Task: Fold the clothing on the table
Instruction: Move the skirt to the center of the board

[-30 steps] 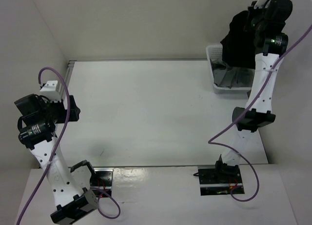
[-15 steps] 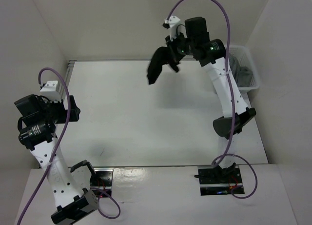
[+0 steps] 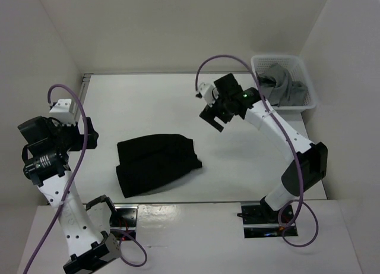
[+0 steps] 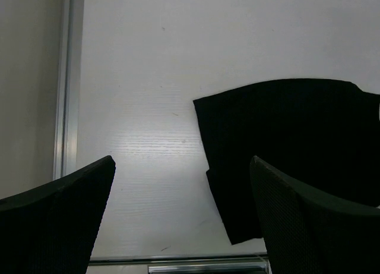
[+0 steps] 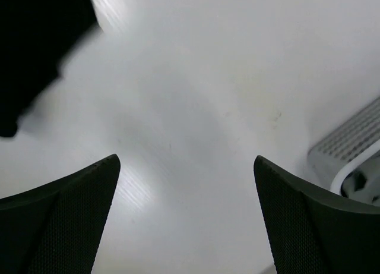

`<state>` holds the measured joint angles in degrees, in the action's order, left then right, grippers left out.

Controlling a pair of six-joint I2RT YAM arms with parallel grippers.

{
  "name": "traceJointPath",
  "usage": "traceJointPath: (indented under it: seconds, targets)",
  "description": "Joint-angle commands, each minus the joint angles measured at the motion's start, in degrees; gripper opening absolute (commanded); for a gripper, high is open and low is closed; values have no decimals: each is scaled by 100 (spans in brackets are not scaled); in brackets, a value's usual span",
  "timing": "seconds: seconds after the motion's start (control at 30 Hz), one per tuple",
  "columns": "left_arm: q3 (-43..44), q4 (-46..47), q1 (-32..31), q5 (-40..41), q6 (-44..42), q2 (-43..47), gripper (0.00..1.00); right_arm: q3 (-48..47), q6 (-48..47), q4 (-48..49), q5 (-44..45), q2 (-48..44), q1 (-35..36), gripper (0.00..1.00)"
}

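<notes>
Top external view: the black clothing (image 3: pixel 155 163) lies spread mostly flat on the near-left part of the white table (image 3: pixel 154 101), close to the front edge, one layer lapped over another and the outline uneven. Neither arm touches it. The right gripper (image 3: pixel 212 116) hangs above the middle of the table, well apart from the cloth. The right wrist view shows its fingers (image 5: pixel 65 214) spread wide with only bare tabletop between them, so it grasps nothing. A dark corner of the clothing sits at the upper left of that view, which is blurred.

The left gripper (image 3: pixel 86 134) is held over the left side of the table, near the left end of the garment. In the left wrist view its fingers (image 4: pixel 59 220) also stand wide apart and empty, with the clothing spread on the table ahead of them.

At the far right corner stands a white slotted basket (image 3: pixel 304 101) with a grey garment (image 3: pixel 284 84) inside.
</notes>
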<state>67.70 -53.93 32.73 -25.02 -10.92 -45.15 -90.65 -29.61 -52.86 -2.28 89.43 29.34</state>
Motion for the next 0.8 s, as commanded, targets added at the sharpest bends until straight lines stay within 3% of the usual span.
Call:
traceJointPath:
  seconds: [0.0, 0.1, 0.4, 0.63, 0.77]
  targets:
    - [-3, 129, -83, -293, -174, 50, 100, 706, 6, 566, 1762, 21, 63, 97]
    - [-3, 76, -135, -477, -305, -64, 100, 839, 183, 479, 1855, 145, 63, 97]
    - [103, -179, -460, -979, -754, -617, 100, 1040, 262, -66, 221, -487, 63, 97]
    - [305, -126, -531, 134, -96, -1285, 100, 883, 262, -321, -1307, -164, 63, 97]
    - [305, -74, -531, 602, 46, -1716, 100, 540, 210, -383, -1424, 450, 273, 97]
